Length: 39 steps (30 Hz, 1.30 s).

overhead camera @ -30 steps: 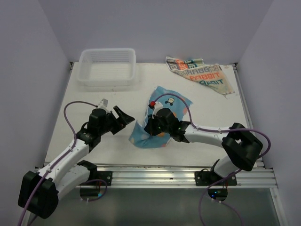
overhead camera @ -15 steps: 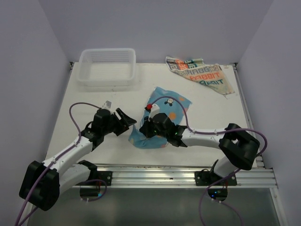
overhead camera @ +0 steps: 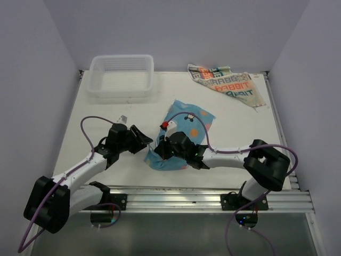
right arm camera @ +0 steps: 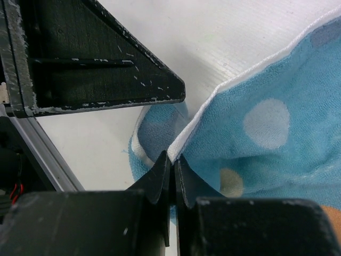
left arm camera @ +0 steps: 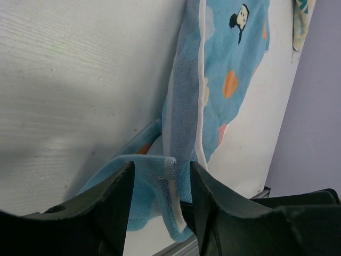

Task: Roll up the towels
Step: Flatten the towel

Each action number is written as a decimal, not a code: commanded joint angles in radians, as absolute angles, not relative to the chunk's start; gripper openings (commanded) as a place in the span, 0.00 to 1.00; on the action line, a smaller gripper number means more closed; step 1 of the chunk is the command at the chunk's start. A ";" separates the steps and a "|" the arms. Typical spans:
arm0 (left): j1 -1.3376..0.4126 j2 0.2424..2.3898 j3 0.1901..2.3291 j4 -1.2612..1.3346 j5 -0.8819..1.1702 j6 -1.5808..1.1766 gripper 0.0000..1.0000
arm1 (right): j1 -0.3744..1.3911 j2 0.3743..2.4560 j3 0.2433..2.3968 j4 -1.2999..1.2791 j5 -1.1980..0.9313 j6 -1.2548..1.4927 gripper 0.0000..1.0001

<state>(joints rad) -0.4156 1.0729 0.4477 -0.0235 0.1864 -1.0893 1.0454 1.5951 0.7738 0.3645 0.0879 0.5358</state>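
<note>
Right gripper (right arm camera: 171, 160) pinches blue towel (right arm camera: 277, 133) hem thinly; may slip. Left gripper (left arm camera: 161, 176), spread, could miss the corner.

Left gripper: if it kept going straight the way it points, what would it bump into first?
Probably the blue towel: its rumpled near edge lies just ahead of the left gripper, in line with the open jaws. The gap is hard to judge.
</note>
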 commanded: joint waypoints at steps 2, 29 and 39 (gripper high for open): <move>-0.422 1.078 0.434 0.011 0.178 -1.065 0.45 | 1.058 1.617 0.779 0.428 0.110 0.540 0.00; -0.429 0.873 0.494 -0.236 -0.063 -0.922 0.00 | 1.025 1.444 0.995 -0.035 0.408 0.563 0.70; -0.430 0.795 0.358 -0.252 -0.088 -0.940 0.00 | 0.675 1.754 1.536 -0.449 0.402 0.608 0.59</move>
<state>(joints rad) -0.4232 0.8074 0.3950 -0.2382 -0.0612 -0.9493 0.6987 1.6264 1.4094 -0.2546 0.3634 0.6018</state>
